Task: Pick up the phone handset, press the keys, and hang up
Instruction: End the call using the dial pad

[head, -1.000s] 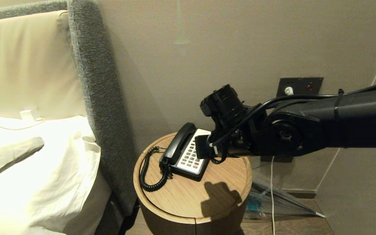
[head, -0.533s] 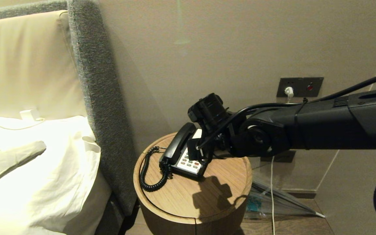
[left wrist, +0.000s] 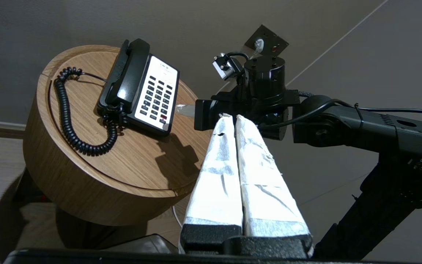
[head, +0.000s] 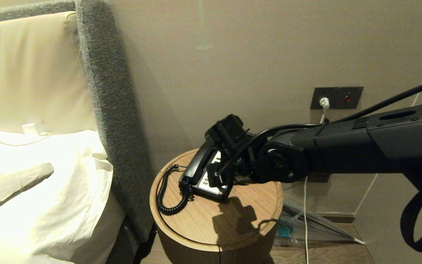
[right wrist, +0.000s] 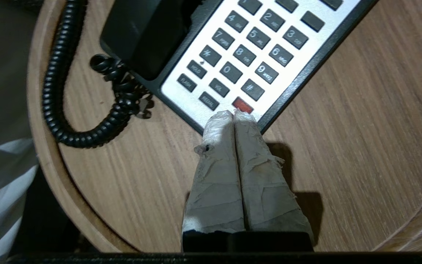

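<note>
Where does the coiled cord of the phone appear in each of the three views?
Head view: coiled cord left of the phone on the round table.
Left wrist view: cord curls beside the handset.
Right wrist view: cord beside the keys.
Shared landmark: the keys.

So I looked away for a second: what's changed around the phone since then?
The right gripper, fingers shut, has moved left and down across the keys and now covers most of them. The handset remains on its cradle, the cord unmoved. The left gripper stays shut, off the table.
</note>
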